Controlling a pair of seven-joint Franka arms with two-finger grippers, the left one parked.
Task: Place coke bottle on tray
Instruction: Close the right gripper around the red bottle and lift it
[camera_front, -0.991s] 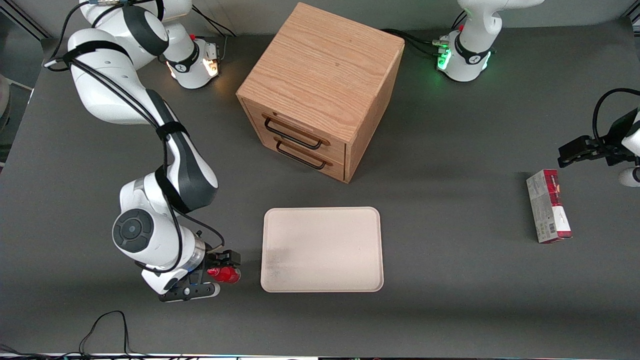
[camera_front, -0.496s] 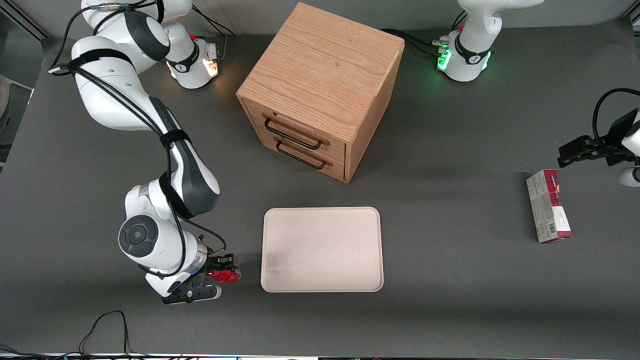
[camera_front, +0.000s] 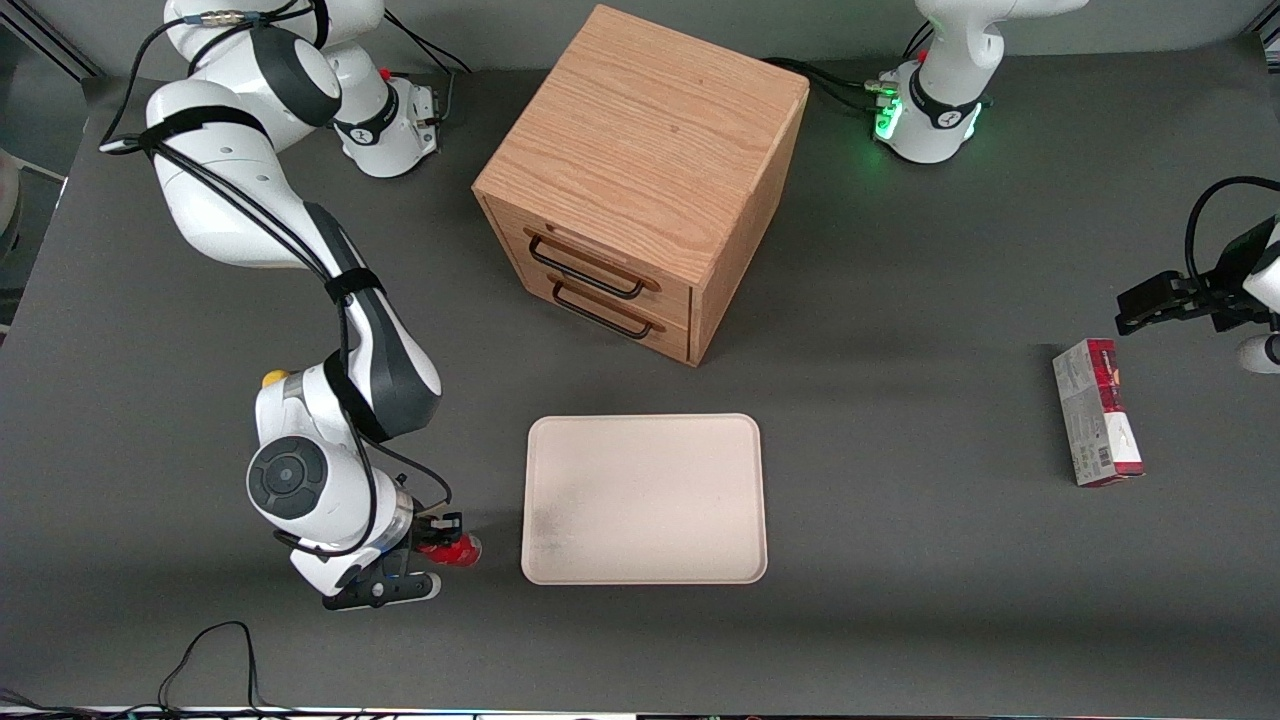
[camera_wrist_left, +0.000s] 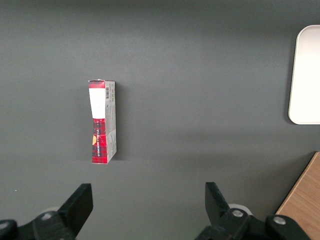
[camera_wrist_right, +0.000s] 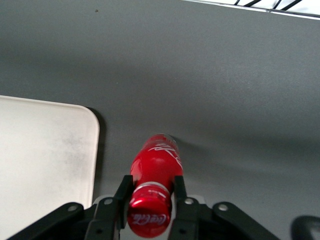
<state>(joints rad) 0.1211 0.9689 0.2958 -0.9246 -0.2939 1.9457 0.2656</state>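
The coke bottle (camera_front: 455, 549) is small and red with a red cap. It is on the dark table beside the tray's short edge, toward the working arm's end. My right gripper (camera_front: 440, 541) is at the bottle. In the right wrist view the gripper (camera_wrist_right: 151, 186) has one finger pressed on each side of the bottle's (camera_wrist_right: 156, 162) neck, cap toward the camera. The cream-beige tray (camera_front: 645, 498) lies flat with nothing on it, and its rounded corner (camera_wrist_right: 45, 150) is close beside the bottle. The bottle is still on the table.
A wooden two-drawer cabinet (camera_front: 640, 170) stands farther from the front camera than the tray. A red-and-white carton (camera_front: 1097, 412) lies toward the parked arm's end of the table and shows in the left wrist view (camera_wrist_left: 101, 122). A small yellow object (camera_front: 272, 378) peeks out by the working arm's forearm.
The working arm's wrist and forearm have shifted slightly toward the tray and the front camera, uncovering the yellow object. The fingers have drawn in on the bottle, which stays in place.
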